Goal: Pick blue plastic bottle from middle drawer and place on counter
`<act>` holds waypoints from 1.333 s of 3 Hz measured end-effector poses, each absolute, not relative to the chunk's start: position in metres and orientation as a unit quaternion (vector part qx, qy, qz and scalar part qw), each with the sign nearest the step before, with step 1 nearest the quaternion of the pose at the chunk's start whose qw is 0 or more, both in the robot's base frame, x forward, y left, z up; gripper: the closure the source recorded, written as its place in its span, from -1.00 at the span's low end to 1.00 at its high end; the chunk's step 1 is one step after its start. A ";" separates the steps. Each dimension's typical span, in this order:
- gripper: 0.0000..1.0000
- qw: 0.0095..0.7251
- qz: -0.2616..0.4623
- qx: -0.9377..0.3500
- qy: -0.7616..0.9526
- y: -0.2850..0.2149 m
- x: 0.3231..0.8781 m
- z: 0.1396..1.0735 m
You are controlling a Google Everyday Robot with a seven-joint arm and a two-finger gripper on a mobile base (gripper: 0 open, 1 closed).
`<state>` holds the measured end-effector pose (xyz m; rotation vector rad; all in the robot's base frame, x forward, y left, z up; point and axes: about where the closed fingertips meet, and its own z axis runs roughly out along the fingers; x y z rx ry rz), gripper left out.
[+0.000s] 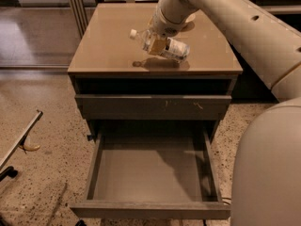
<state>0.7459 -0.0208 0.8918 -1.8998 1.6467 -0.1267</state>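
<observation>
The blue plastic bottle (164, 46) looks clear, with a white cap pointing left and a pale label. It lies nearly on its side just above the beige counter (108, 36), its shadow right beneath it. My gripper (156, 42) is opening at the bottle's middle, reaching down from the pale arm at the upper right. The middle drawer (153, 173) stands pulled out wide below, its grey floor bare.
A shut grey drawer front with pale scratches (153, 106) sits above the open drawer. The speckled floor (47, 173) lies to the left with a dark bar (19, 142) on it. My pale arm and base (268, 164) fill the right side.
</observation>
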 end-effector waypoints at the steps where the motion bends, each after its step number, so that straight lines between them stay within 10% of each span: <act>1: -0.25 0.279 -0.039 -0.734 0.618 -0.010 0.749 0.883; 3: -1.00 0.243 -0.021 -0.739 0.628 -0.006 0.760 0.844; 4: -1.00 0.243 -0.021 -0.739 0.628 -0.006 0.760 0.844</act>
